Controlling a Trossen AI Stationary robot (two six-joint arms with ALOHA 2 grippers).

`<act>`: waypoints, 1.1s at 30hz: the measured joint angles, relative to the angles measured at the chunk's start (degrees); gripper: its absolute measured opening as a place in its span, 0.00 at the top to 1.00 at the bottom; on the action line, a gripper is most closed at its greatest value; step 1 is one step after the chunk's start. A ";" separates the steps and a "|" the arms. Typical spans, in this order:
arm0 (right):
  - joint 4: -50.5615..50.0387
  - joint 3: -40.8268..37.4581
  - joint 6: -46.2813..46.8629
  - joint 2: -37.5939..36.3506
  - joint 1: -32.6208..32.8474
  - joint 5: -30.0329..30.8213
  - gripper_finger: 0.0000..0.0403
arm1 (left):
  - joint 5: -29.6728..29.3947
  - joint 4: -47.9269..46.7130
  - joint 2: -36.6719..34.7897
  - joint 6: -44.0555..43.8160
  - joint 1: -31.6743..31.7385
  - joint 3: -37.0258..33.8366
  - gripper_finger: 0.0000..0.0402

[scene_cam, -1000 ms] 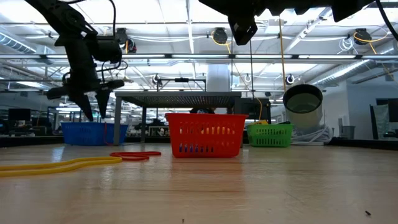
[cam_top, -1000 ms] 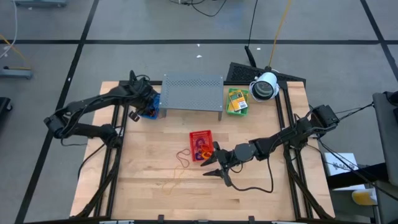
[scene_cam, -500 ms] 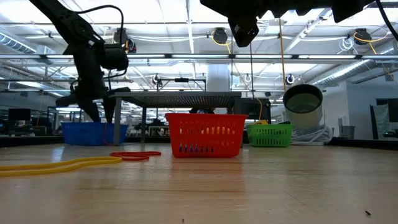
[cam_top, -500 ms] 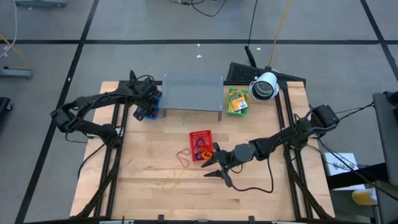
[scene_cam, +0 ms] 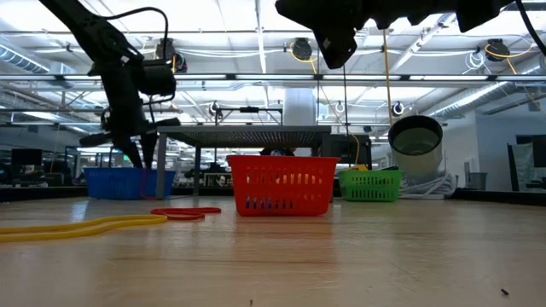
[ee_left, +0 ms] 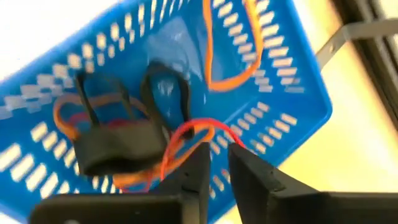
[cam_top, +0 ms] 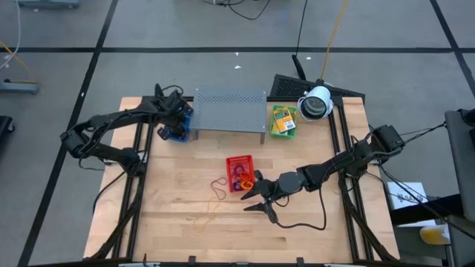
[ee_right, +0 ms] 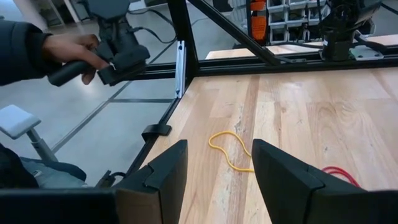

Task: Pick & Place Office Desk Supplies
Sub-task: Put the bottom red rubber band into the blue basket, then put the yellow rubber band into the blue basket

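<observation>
Left hand moved slightly, right hand all but unmoved; left hand (ee_left: pixel 214 163) fingers now narrowed over blue basket (ee_left: pixel 298 93); right hand (ee_right: pixel 214 171) apart.

No legible text, label, brand, number or sign can be made out in any view. Printing on the yellow-and-green packets (cam_top: pixel 283 119) in the green basket (cam_top: pixel 282 133) is too small to be read.
</observation>
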 joint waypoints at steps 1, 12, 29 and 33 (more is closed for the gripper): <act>-0.08 0.00 0.01 0.00 0.00 0.00 0.58 | -1.07 0.00 0.00 1.10 0.14 0.00 0.87; -1.68 0.00 0.03 0.00 0.00 0.08 0.58 | -5.60 -0.04 0.00 6.66 1.59 0.00 0.97; -5.46 0.00 1.29 0.00 -0.07 4.85 0.58 | -5.51 7.11 -8.61 29.42 6.65 0.00 0.91; -5.61 0.00 1.12 0.00 -0.07 5.12 0.58 | -2.90 6.92 -15.85 40.84 5.62 0.00 0.95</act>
